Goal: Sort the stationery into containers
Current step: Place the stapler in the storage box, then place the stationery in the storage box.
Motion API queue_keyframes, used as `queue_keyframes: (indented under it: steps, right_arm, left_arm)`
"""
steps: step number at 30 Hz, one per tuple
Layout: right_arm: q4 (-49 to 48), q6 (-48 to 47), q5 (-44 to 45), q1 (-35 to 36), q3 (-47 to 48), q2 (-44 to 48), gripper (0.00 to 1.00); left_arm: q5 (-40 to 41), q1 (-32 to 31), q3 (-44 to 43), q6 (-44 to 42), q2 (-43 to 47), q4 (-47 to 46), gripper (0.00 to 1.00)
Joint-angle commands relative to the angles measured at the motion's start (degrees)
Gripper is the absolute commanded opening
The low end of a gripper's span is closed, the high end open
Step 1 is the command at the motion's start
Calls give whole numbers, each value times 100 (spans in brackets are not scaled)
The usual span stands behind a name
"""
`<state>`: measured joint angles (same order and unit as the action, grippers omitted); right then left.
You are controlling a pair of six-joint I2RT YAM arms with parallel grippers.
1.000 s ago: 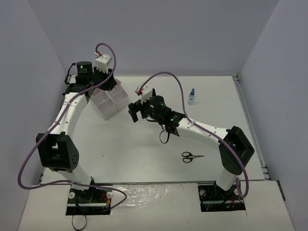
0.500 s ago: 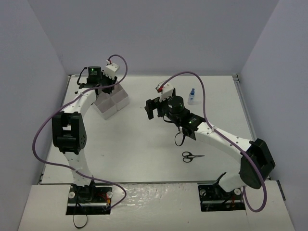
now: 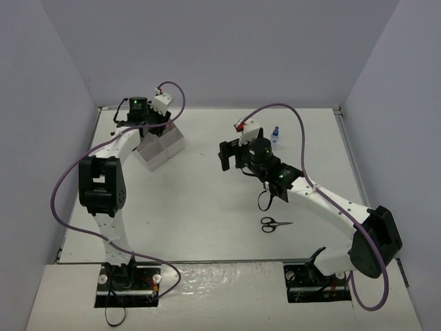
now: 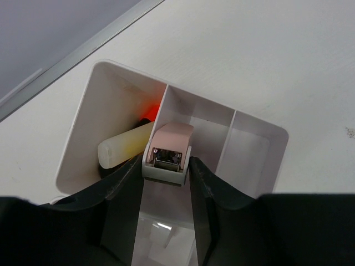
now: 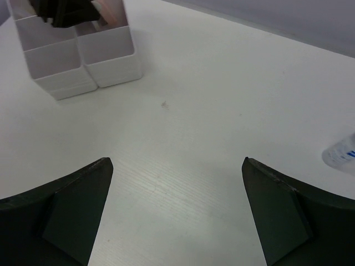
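Hanging over a glossy white plastic tray (image 4: 256, 162), the left gripper (image 4: 166, 164) has its black fingers about half apart. A small pink and white stapler sits between them, above a divider wall. Whether they clamp it or merely flank it I cannot tell. Left of the fingers, one compartment holds a pale yellow cylindrical highlighter (image 4: 124, 147) with something orange behind it. The right gripper (image 5: 177, 160) is spread fully and holds nothing over the bare, matte white table (image 5: 194, 111). A small clear bottle (image 5: 340, 154) sits to its right. Black-handled scissors (image 3: 275, 223) lie back toward its base. Plain grey walls (image 3: 220, 48) enclose the table.
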<state>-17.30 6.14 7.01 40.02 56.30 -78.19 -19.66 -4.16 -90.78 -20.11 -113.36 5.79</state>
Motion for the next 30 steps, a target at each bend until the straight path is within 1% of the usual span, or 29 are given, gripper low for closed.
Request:
queue_keyframes:
  steps: [1, 3, 5, 8, 12, 15, 17, 20, 23, 25, 30]
  right_arm:
    - [530, 253, 1218, -386, 505, 86, 100]
    - [808, 483, 1447, -695, 672, -6, 100]
    - [1083, 791, 1492, -1046, 868, -142, 100]
    - [1185, 949, 1669, -1602, 1060, -419, 100]
    - [1176, 943, 1420, -2225, 1566, -1208, 100]
    - [1176, 881, 988, -2557, 2023, -1900, 96]
    - [1166, 819, 866, -2637, 2227, -2215, 93]
    - [1073, 649, 865, -2677, 2478, -2651, 93]
    - [960, 560, 821, -2683, 2578, -2965, 93]
    - [941, 515, 763, -2683, 2700, -3190, 93]
    - [799, 519, 582, -2692, 2835, -3518, 86]
  left_arm:
    - [-84, 38, -198, 191, 561, -352, 53]
    - [-218, 36, -331, 326, 609, -103, 57]
    - [-313, 30, -457, 440, 660, 67, 63]
    - [-373, 38, -529, 798, 850, 134, 68]
    - [-554, 38, -768, 1151, 1037, 537, 68]
    - [-775, 30, -1014, 1346, 1221, 1042, 68]
    - [-898, 32, -1059, 1369, 1446, 1266, 68]
    - [-1128, 54, -949, 1135, 1849, 1480, 69]
    - [-1153, 81, -818, 988, 2101, 1614, 70]
    - [-1178, 106, -690, 943, 2267, 1730, 70]
    - [-1216, 197, -56, 887, 2625, 1662, 70]
